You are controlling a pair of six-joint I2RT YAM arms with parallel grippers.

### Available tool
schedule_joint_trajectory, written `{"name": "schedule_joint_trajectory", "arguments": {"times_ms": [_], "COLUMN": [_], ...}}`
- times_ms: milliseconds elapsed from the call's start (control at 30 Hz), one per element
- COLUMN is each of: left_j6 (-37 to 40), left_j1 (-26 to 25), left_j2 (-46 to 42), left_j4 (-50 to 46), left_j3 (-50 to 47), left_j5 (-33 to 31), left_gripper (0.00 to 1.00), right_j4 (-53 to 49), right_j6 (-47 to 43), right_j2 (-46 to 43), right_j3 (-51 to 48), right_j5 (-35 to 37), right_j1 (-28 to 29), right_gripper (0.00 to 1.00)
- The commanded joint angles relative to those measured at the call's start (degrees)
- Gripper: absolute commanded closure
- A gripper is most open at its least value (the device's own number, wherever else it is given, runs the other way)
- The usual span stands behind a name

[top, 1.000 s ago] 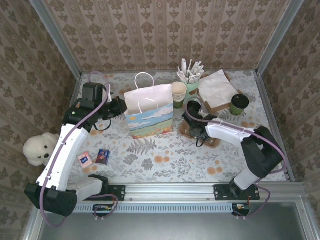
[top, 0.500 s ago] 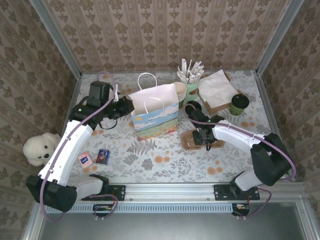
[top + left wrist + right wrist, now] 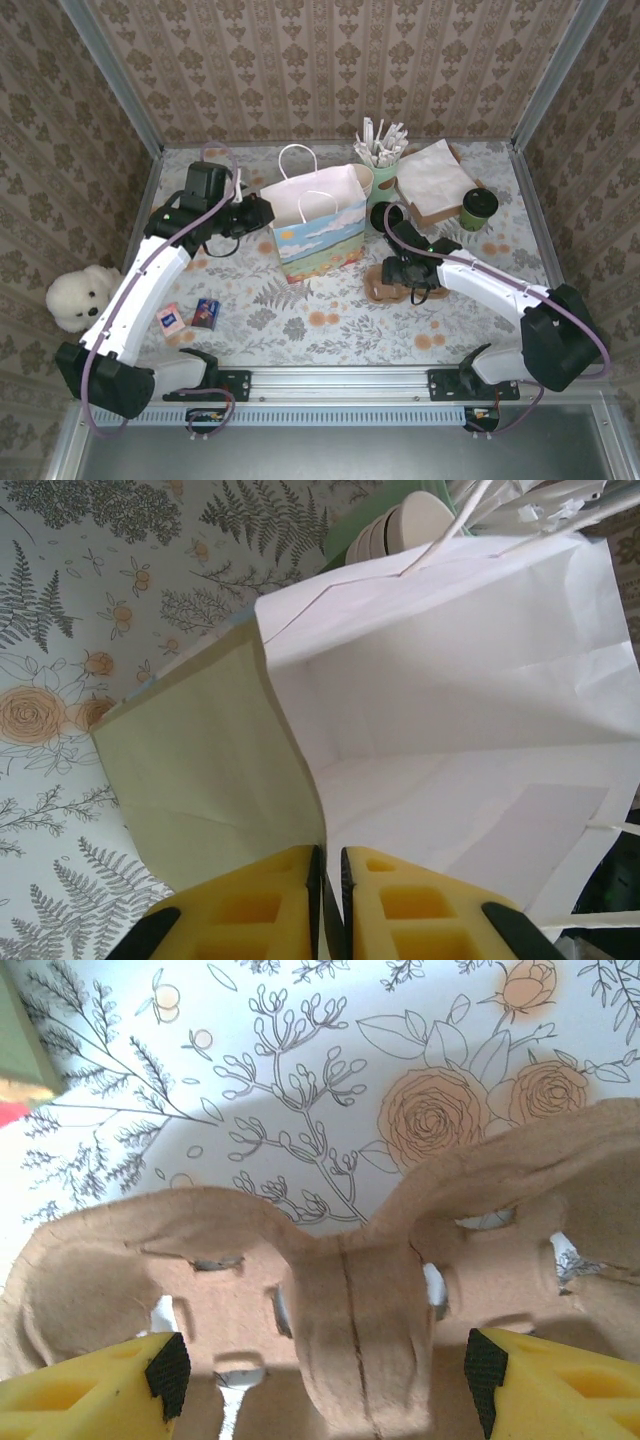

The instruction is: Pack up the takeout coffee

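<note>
The brown pulp carrier tray (image 3: 388, 291) lies on the floral table right of the paper bag (image 3: 318, 225). My right gripper (image 3: 402, 272) hangs over it, open. In the right wrist view its fingers stand either side of the carrier tray's (image 3: 350, 1290) middle ridge without touching it; the right gripper (image 3: 325, 1375) holds nothing. My left gripper (image 3: 262, 211) is shut on the bag's left rim; the left wrist view shows the left gripper (image 3: 330, 900) pinching the bag's (image 3: 450, 700) paper wall. The cream paper cups (image 3: 400, 525) stand stacked just behind the bag.
A green cup of white sticks (image 3: 383, 160) and a white napkin stack (image 3: 433, 175) stand at the back right, with a lidded green cup (image 3: 479, 208) beside them. Two small packets (image 3: 188, 317) lie front left. A teddy bear (image 3: 75, 297) sits left of the table.
My left gripper has dragged the bag to the right. My right gripper has opened and let go of the carrier tray, which now lies a little nearer the front.
</note>
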Motion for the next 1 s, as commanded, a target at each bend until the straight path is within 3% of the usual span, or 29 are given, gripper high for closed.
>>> {"name": "schedule_joint_trajectory", "arguments": {"times_ms": [0, 267, 733, 967], "left_j6": [3.76, 6.14, 12.01, 12.16], "left_j1": [1.16, 3.14, 3.77, 4.22], "left_j2": [1.18, 0.21, -3.12, -3.94], "left_j4": [-2.69, -4.23, -5.18, -4.93], "left_j3": [3.01, 4.01, 5.97, 4.91], "left_j5": [2.74, 4.22, 3.89, 1.88], "left_gripper": [0.86, 0.70, 0.14, 0.00], "right_j4": [-0.49, -4.76, -4.73, -8.28], "right_j6": [2.27, -0.97, -1.67, -1.61], "right_j2": [2.68, 6.77, 9.70, 5.15], "right_j3": [0.40, 2.18, 3.59, 5.18], "right_j5": [1.40, 1.80, 0.66, 1.41], "right_j1": [-0.06, 0.05, 0.20, 0.73], "right_gripper": [0.26, 0.36, 0.37, 0.36]}}
